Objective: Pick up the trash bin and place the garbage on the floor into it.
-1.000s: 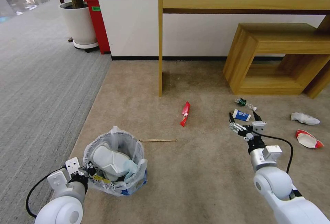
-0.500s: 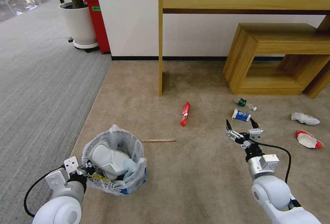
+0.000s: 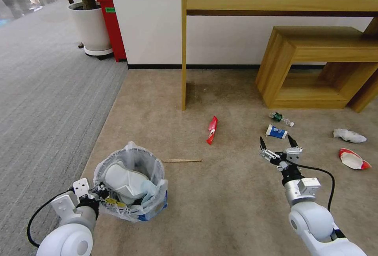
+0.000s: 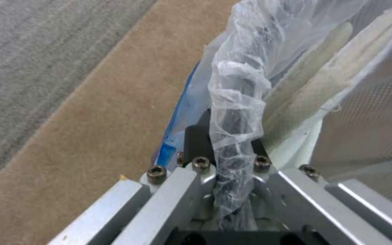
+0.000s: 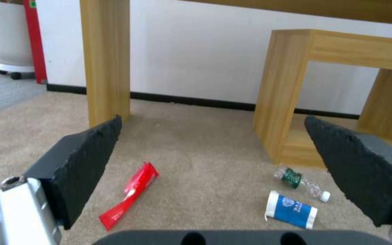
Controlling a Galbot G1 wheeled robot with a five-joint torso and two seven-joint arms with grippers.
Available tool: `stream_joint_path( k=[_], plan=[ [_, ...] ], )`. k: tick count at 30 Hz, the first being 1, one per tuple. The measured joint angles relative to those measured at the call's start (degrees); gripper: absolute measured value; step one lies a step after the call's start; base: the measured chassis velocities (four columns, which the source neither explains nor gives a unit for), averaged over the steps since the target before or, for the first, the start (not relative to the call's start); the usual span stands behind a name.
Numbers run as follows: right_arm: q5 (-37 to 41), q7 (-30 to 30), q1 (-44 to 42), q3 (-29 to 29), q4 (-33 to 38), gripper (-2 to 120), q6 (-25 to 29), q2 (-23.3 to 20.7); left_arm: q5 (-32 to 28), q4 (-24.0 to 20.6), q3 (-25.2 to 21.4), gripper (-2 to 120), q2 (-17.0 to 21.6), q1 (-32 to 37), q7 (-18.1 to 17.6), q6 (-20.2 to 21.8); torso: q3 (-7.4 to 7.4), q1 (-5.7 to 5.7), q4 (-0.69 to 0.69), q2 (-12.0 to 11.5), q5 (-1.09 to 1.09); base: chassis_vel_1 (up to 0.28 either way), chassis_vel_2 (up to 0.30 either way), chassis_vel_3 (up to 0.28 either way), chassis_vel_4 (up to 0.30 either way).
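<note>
The trash bin [image 3: 130,187], black with a crinkly whitish bag, rests on the beige floor [image 3: 220,201] at lower left, holding a white slipper [image 3: 124,181] and a blue mask. My left gripper [image 3: 100,196] is shut on its rim; the left wrist view shows the gripper [image 4: 225,149] pinching rim and bag [image 4: 241,68]. My right gripper [image 3: 277,146] hovers open just short of the blue-white cup [image 3: 276,131]. Garbage lies around: red wrapper [image 3: 212,129], wooden stick [image 3: 182,160], tiny bottle [image 3: 281,118], white tissue [image 3: 349,135], red-white paper cup [image 3: 353,159]. Between the open fingers [image 5: 82,170] lie wrapper [image 5: 130,190], cup [image 5: 292,209] and bottle [image 5: 298,182].
A wooden desk with its leg [image 3: 183,51] stands against the wall ahead, and a low wooden shelf [image 3: 315,63] sits under it at right. Grey ribbed carpet [image 3: 47,91] runs along the left, with a white planter [image 3: 90,28] and a red box [image 3: 112,24] at the far end.
My right gripper has drawn back slightly toward me, still open. The bin, in the left gripper, has barely moved.
</note>
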Motion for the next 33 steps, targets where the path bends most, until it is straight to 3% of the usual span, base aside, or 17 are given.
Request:
stream_joint_path(
  k=[15, 33],
  plan=[
    [-1.5, 0.0, 0.5, -0.3, -0.5, 100, 0.2, 1.2, -2.9, -1.5, -5.0, 0, 1.8, 0.9, 0.0, 0.2, 0.0, 0.0, 0.0, 0.0, 0.0, 0.0, 0.0, 0.0, 0.0],
    [-3.6, 0.0, 0.0, 0.0, -1.4, 100, 1.3, 2.5, -2.8, -1.9, -4.8, 0, 1.5, 1.2, 0.1, 0.1, 0.0, 0.0, 0.0, 0.0, 0.0, 0.0, 0.0, 0.0, 0.0]
  ],
)
